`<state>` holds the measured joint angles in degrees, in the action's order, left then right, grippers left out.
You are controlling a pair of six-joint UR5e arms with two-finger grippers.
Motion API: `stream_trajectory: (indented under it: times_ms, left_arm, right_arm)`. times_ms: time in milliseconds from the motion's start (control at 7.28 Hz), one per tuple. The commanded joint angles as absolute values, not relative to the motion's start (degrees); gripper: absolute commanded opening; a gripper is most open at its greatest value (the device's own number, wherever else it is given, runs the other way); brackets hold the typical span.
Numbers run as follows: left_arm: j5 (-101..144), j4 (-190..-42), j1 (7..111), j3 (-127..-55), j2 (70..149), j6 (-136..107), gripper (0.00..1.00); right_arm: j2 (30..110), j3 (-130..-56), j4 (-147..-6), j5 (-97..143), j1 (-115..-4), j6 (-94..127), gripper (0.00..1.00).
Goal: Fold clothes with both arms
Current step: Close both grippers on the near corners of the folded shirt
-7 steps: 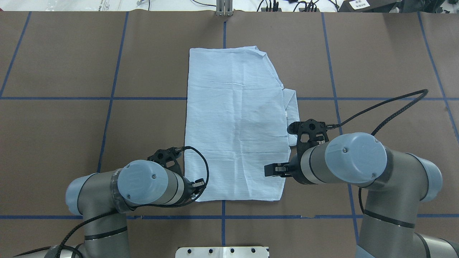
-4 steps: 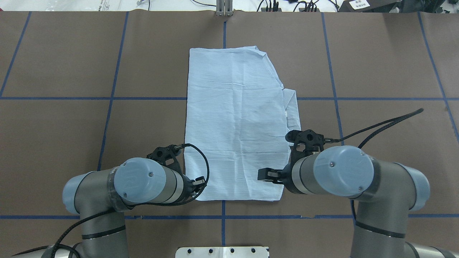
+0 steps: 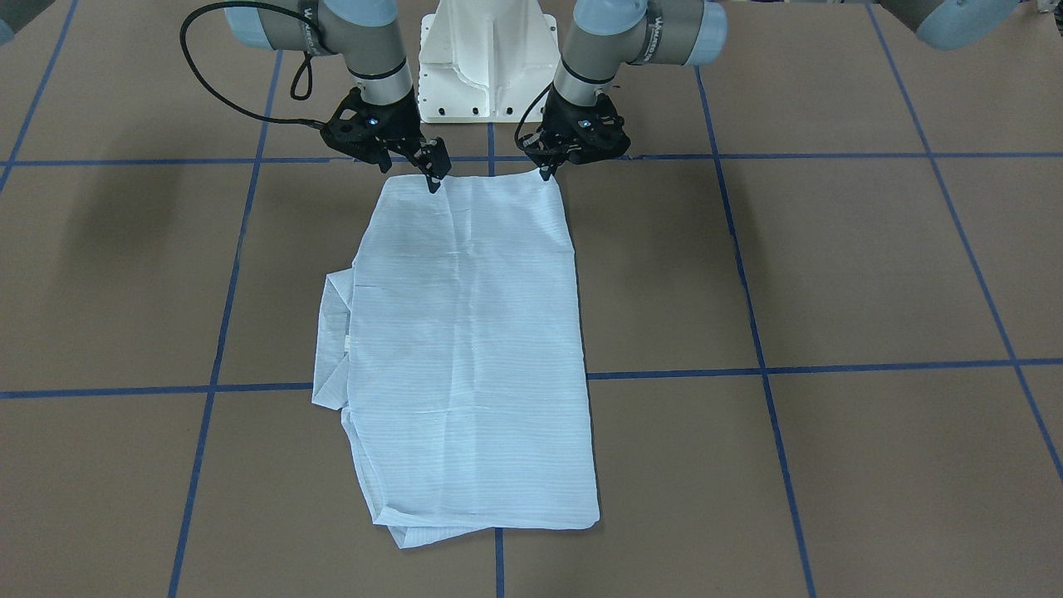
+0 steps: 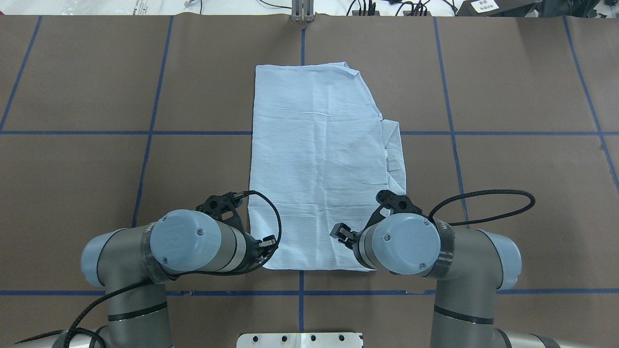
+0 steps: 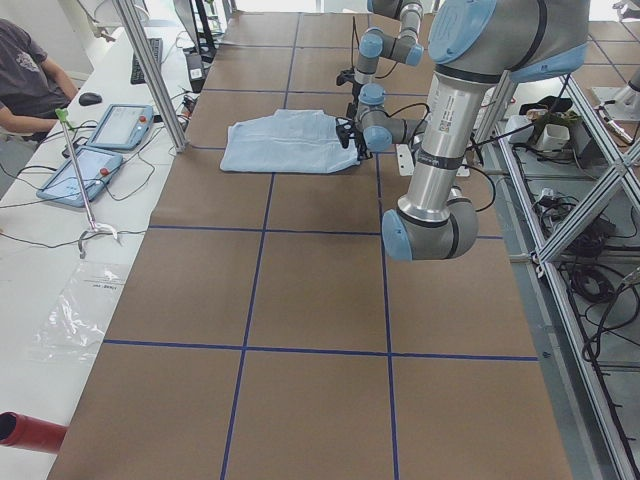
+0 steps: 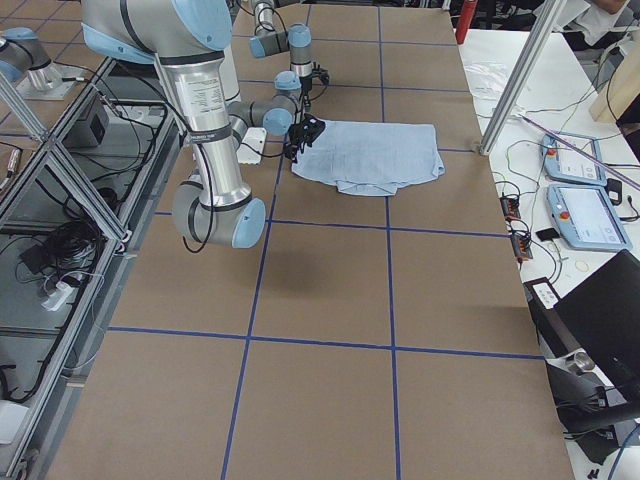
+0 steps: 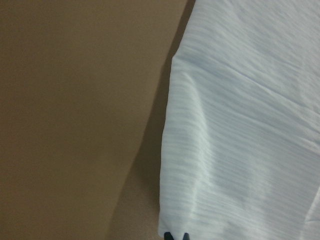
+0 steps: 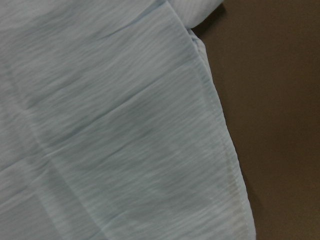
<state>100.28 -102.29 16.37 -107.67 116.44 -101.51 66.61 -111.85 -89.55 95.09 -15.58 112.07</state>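
The light blue shirt [image 4: 319, 169] lies flat in the middle of the table, folded into a long strip, with a sleeve part sticking out at its right side [image 4: 395, 154]. It also shows in the front view [image 3: 465, 349]. My left gripper [image 3: 547, 172] is at the shirt's near left corner. In the left wrist view its fingertips [image 7: 176, 236] sit close together at the cloth's edge. My right gripper [image 3: 433, 178] points down onto the near right corner. No fingertips show in the right wrist view, only shirt [image 8: 110, 140] and table.
The white pedestal base [image 3: 490, 58] stands just behind the shirt's near edge. Blue tape lines [image 4: 145, 159] cross the brown table cover. A metal post [image 4: 302, 12] stands at the far edge. An operator [image 5: 30, 80] and tablets [image 5: 125, 125] are off the far side.
My right arm has swung left and back toward the base, bringing its gripper over the shirt's near right corner. My left arm has hardly moved. The shirt lies as before.
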Motion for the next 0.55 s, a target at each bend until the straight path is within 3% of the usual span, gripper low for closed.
stream_trajectory:
  times_ms: [0, 412]
  left_arm:
    - [100.3, -102.1, 16.4, -108.0, 116.4, -101.5, 0.00]
    - [100.3, -102.1, 16.4, -108.0, 116.4, -101.5, 0.00]
  right_arm:
    - [65.8, -111.1, -93.7, 95.5, -14.8, 115.0, 1.00]
    - [64.2, -107.6, -93.2, 95.5, -14.1, 115.2, 1.00]
